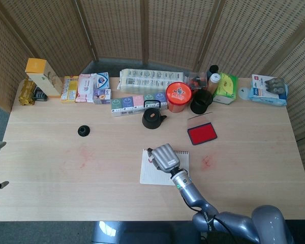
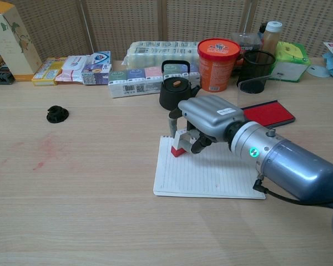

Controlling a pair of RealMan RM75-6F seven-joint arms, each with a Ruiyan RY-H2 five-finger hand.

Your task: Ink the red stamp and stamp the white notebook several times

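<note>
The white lined notebook lies flat near the table's front middle. My right hand grips the red stamp, whose red base presses on the notebook's upper left corner. In the head view the hand hides most of the stamp. The open red ink pad sits behind and to the right of the notebook. My left hand shows only at the left edge of the head view.
A black kettle, an orange tub and a black cup stand just behind the notebook. Boxes and packets line the table's back edge. A small black knob lies at the left, beside red smudges on the wood.
</note>
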